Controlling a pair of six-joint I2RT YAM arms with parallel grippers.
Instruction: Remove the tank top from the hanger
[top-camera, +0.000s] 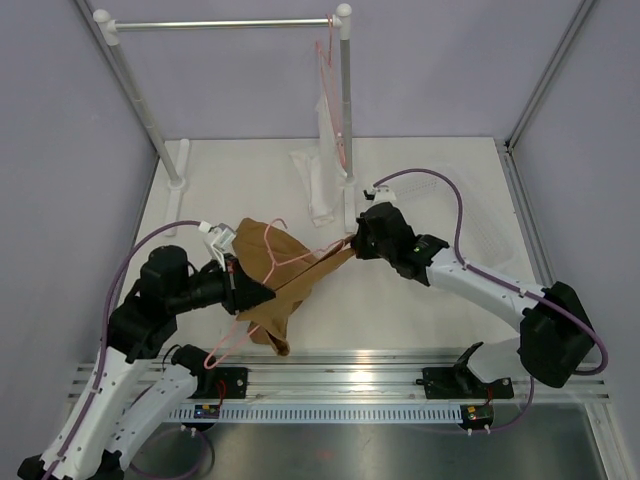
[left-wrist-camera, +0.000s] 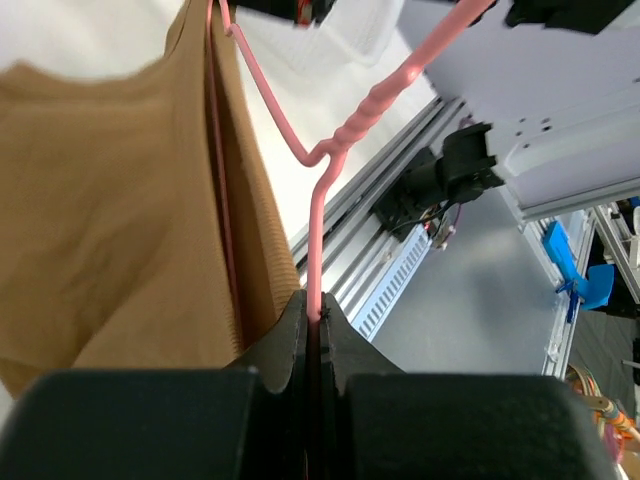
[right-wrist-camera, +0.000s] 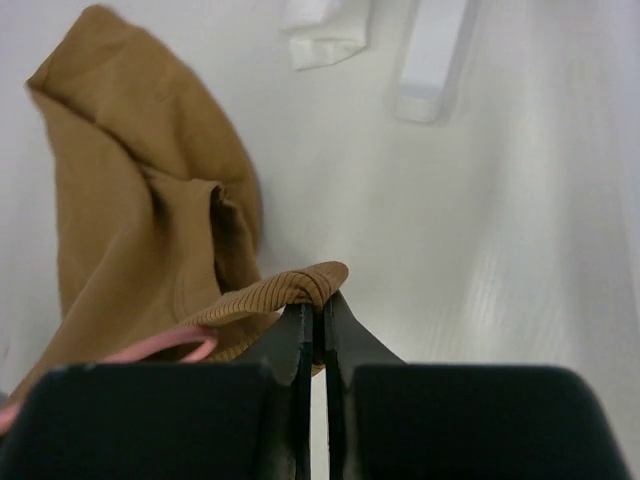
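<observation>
White garment on rack, beyond tank top

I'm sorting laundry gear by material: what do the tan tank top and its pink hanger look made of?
The tank top: soft matte knit fabric, possibly cotton; fine ribs show along its edge and it drapes in loose folds. The hanger: thin wire, likely metal under a smooth pink coating; it twists around itself near the neck with a slight sheen.

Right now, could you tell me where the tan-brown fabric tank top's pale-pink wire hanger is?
Top view, centre-left: the hanger sits inside the tank top, its wire clamped by the left gripper, with the right gripper pinching the fabric.
</observation>
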